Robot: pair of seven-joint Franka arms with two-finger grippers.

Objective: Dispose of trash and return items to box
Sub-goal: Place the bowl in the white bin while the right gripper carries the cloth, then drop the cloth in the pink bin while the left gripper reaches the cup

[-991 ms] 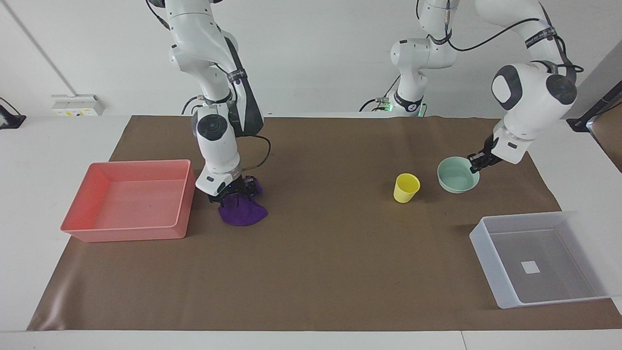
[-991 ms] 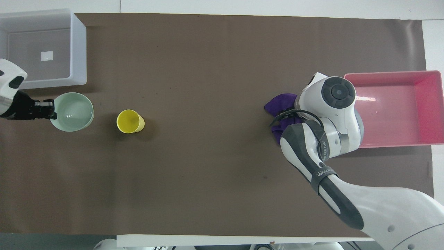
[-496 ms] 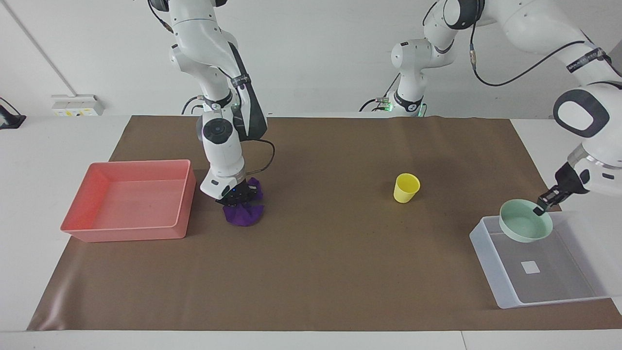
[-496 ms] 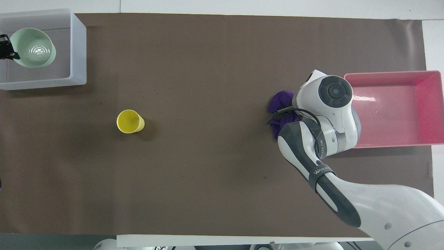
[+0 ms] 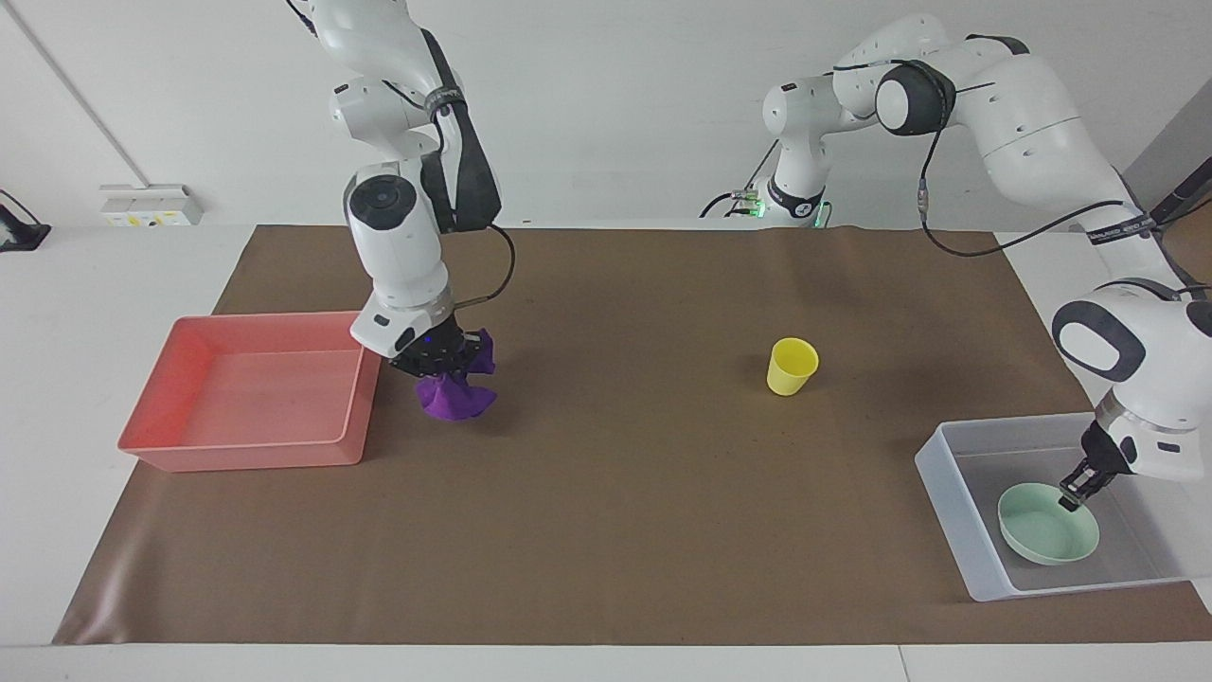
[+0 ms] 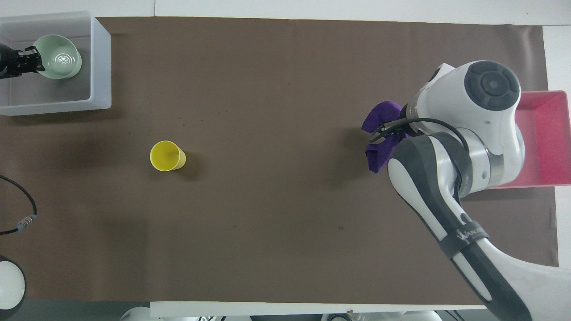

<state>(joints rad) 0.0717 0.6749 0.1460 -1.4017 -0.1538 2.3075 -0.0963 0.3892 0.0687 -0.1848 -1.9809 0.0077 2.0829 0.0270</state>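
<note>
My right gripper (image 5: pixel 440 365) is shut on the purple rag (image 5: pixel 456 398) and holds it in the air over the brown mat, right beside the pink tray. The rag also shows in the overhead view (image 6: pixel 378 154), partly under the right wrist. My left gripper (image 5: pixel 1073 499) is shut on the rim of the mint-green bowl (image 5: pixel 1046 538), which is low inside the translucent box (image 5: pixel 947 493) and hides its sticker. In the overhead view, that gripper (image 6: pixel 33 60) holds the bowl (image 6: pixel 60 64) inside the box (image 6: pixel 100 67). The yellow cup (image 5: pixel 791 367) stands upright on the mat (image 6: pixel 166 156).
The pink tray (image 5: pixel 237 455) has nothing in it and sits at the right arm's end of the table; in the overhead view (image 6: pixel 544 133) the right arm covers part of it. The brown mat (image 5: pixel 615 493) covers the table. A loose cable (image 6: pixel 18 223) hangs by the left arm.
My left gripper carried the bowl from the mat over the box and lowered it inside. My right gripper closed on the rag and lifted it off the mat, toward the pink tray.
</note>
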